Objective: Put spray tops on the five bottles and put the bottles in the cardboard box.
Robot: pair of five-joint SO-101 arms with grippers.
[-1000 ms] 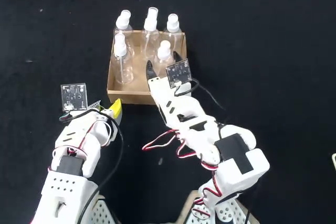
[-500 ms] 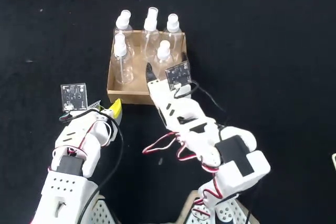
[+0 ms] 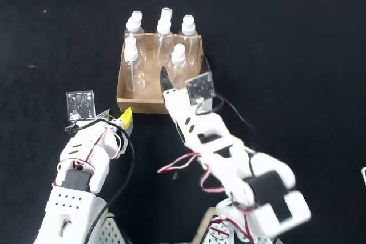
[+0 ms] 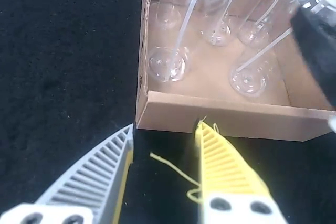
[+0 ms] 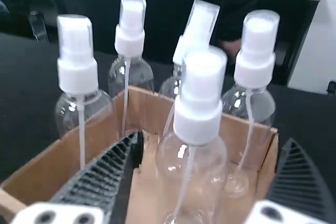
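Note:
The cardboard box (image 3: 121,92) holds five clear bottles, each with a white spray top. Three stand along the back (image 3: 164,24) and two in front (image 3: 132,64). My right gripper (image 3: 183,70) is open at the box's near right side, its black fingers either side of the front-right bottle (image 3: 179,61) without touching it. In the right wrist view that bottle (image 5: 197,129) stands between the wide-apart fingers of the right gripper (image 5: 210,142). My left gripper (image 3: 116,117) is open just short of the box's front left corner. The left gripper (image 4: 165,129) has nothing between its grey and yellow fingers.
Black cloth covers the table (image 3: 286,55), with free room on both sides of the box. A loose yellow thread (image 4: 170,166) hangs by the yellow finger. The box's front wall (image 4: 226,121) lies right before the left gripper.
The right arm has drawn back a little toward the near edge, and its fingers stand wider around the front-right bottle. The left arm and the bottles have not moved.

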